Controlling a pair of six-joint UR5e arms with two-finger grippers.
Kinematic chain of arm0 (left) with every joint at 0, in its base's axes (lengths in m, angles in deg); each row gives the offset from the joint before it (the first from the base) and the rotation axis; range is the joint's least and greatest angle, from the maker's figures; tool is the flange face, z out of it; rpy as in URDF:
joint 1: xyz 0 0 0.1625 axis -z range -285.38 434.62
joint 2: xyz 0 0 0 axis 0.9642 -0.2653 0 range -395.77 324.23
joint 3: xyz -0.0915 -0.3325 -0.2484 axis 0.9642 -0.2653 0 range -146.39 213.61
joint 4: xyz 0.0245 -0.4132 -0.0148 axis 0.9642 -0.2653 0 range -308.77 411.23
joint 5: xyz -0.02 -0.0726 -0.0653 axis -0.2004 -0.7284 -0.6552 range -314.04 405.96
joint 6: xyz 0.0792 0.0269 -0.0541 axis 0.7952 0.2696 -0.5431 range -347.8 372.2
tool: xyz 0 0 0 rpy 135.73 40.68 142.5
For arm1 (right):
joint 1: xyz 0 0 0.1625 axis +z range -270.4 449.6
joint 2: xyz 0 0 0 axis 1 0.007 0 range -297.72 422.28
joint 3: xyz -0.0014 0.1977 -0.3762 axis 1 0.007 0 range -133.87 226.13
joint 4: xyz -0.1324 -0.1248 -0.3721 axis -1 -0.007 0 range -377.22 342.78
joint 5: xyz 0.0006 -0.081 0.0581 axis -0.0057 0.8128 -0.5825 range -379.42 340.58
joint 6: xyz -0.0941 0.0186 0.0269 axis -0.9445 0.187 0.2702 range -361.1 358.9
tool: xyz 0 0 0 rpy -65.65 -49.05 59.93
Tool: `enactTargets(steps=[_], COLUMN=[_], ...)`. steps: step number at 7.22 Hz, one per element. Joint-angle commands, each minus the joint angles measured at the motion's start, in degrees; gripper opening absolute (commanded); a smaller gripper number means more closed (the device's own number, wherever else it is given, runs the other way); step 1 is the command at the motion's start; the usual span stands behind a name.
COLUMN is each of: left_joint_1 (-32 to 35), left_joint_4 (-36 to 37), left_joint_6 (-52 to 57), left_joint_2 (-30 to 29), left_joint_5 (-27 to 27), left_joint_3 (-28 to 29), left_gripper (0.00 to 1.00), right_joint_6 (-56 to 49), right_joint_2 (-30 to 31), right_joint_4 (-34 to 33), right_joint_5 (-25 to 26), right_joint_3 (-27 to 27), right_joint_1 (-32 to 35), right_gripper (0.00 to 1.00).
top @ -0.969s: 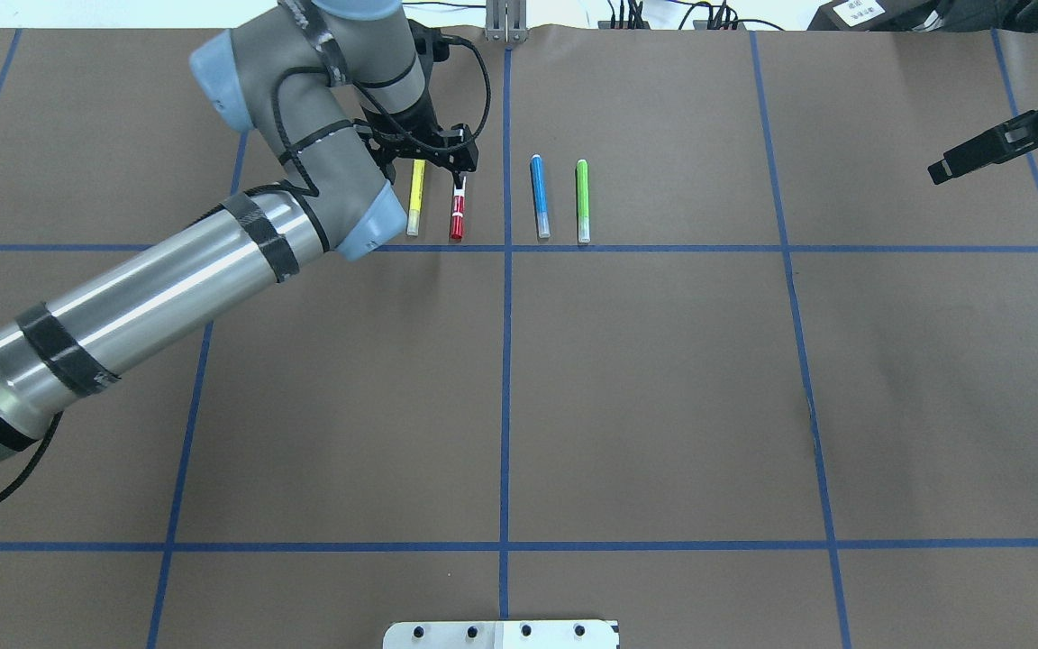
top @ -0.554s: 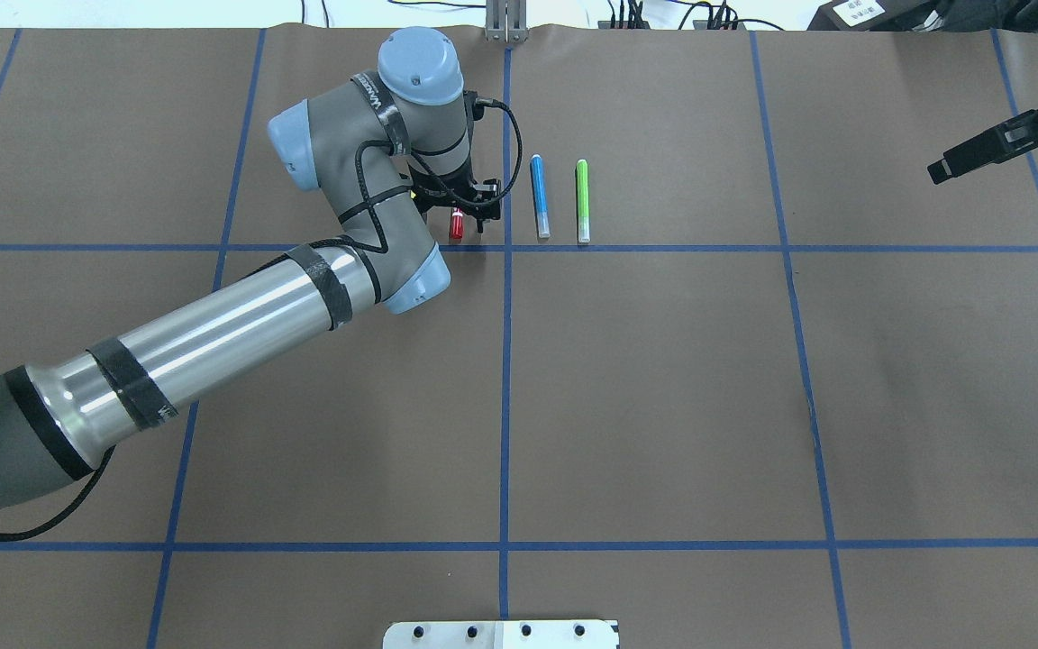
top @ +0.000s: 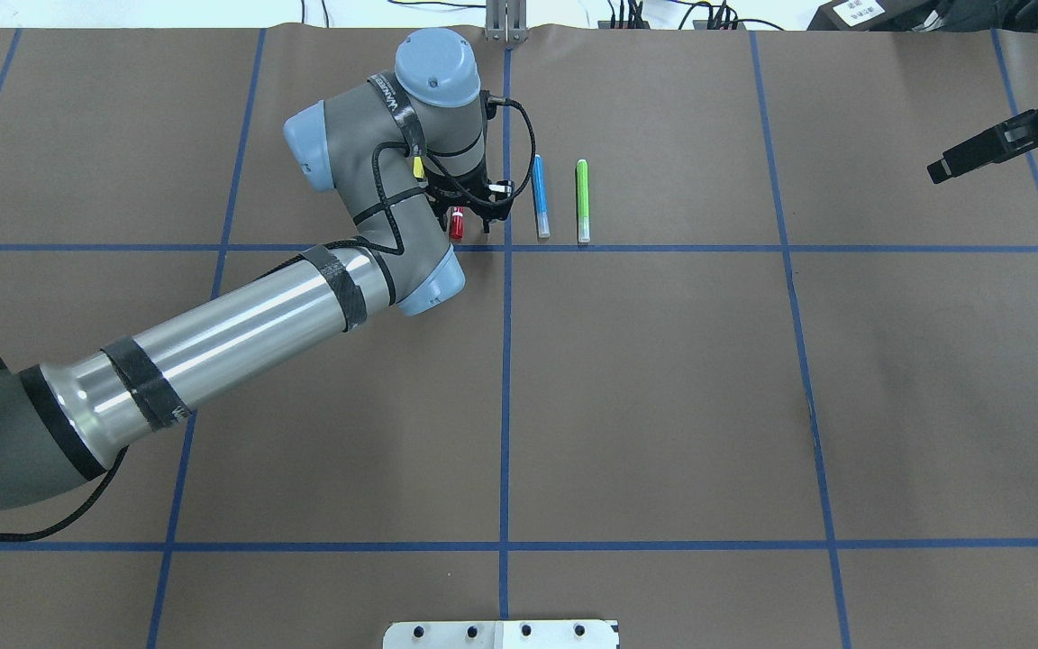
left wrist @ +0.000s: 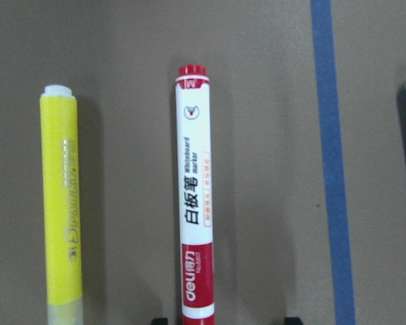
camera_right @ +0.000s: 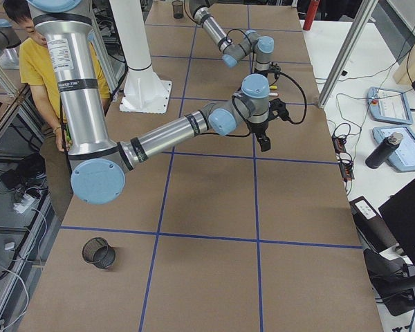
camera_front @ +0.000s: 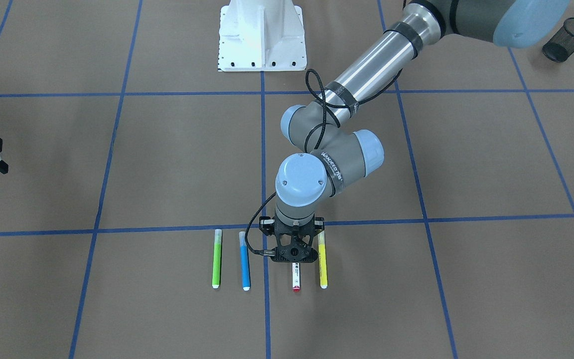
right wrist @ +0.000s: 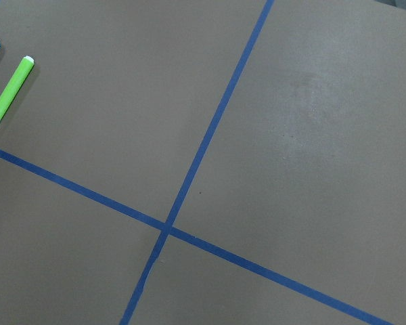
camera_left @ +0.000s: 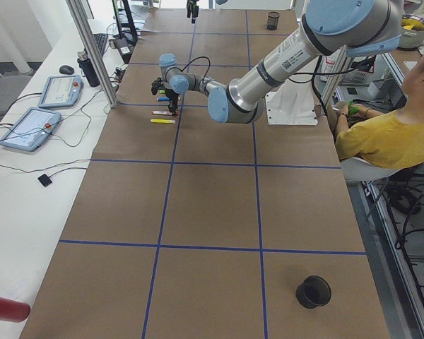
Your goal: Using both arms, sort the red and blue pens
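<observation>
Four markers lie flat, side by side, on the brown paper-covered worktop (top: 663,406), in the upper middle of the overhead view, their near ends just above a horizontal blue tape line (top: 663,248).

In the front-facing view, lower centre, they run left to right: lime-green marker (camera_front: 216,259), sky-blue marker (camera_front: 243,262), red-capped whiteboard marker (camera_front: 296,279), yellow marker (camera_front: 322,264).

The left arm (top: 231,333) enters from the lower left of the overhead view and bends down over the row. Its black left hand (camera_front: 295,259) points straight down above the red-capped whiteboard marker, covering most of it, so that only the red end shows below.

In the left wrist view the marker fills the centre of the frame, with its white printed barrel upright and its red cap at the bottom. The two fingertips (left wrist: 160,319) sit spread at the bottom edge, one on each side of the cap and clear of it: the hand is open and grips nothing.

The right hand (top: 978,158) hangs at the far upper right of the overhead view, well apart from the markers. In the front-facing view its fingers look spread, holding nothing.
</observation>
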Motion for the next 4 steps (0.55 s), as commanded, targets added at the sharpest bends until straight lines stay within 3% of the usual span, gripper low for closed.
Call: enactTargets(steps=[1, 2, 4], left_joint_1=[-0.06, 0.03, 0.03], left_joint_4=[0.07, 0.16, 0.24], left_joint_6=[-0.09, -0.09, -0.09], left_joint_2=[-0.02, -0.02, 0.33], left_joint_5=[0.07, 0.07, 0.07], left_joint_3=[-0.03, -0.12, -0.2], left_gripper=[0.43, 0.43, 0.26], right_joint_6=[-0.02, -0.02, -0.02], right_joint_2=[0.04, 0.04, 0.04], right_joint_4=[0.0, 0.0, 0.0], right_joint_5=[0.0, 0.0, 0.0], right_joint_3=[-0.02, 0.07, 0.07], right_joint_1=[0.0, 0.0, 0.0], right_gripper=[1.0, 1.0, 1.0])
